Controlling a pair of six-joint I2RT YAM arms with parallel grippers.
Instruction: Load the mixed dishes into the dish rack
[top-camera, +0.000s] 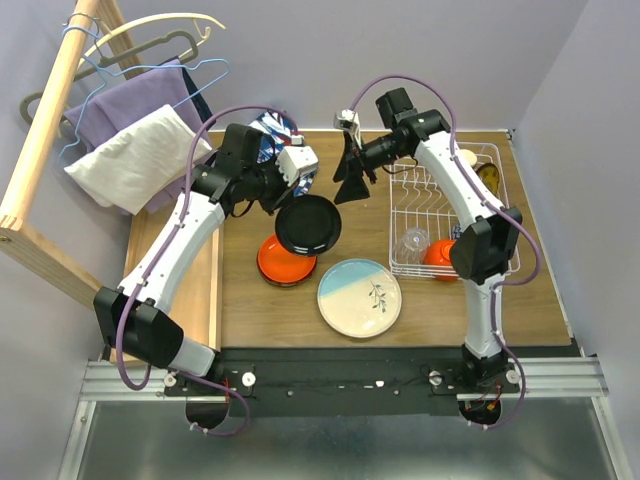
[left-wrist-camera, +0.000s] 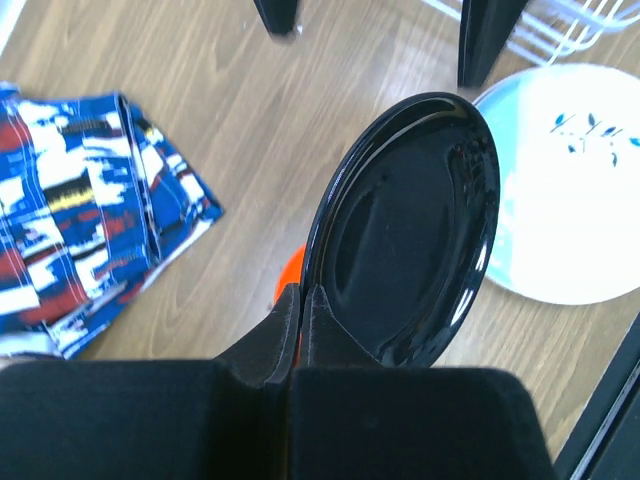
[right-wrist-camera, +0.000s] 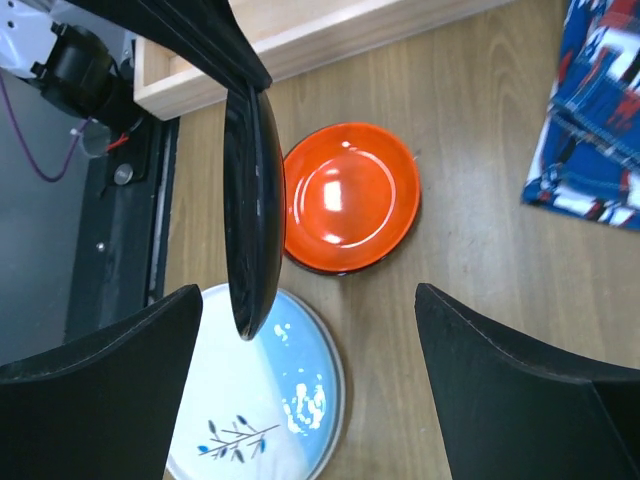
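Between the clamped jaws of the left gripper sits only the rim of the dark plate, held on edge above the orange bowl; the right gripper gapes wide, empty, facing it, dish rack behind; so thin a pinch may let the plate swivel or drop.

The top view looked down from above and behind the arms, their bases at the lower edge, covering the whole brown wooden bench. The left wrist view looked closely along the left pincer at a glossy black round plate mid-frame. The right wrist view looked down between the right pincer fingers, seeing that plate edge-on, upper left. All three shared a pale blue-cream sprigged plate and an orange-red round bowl.
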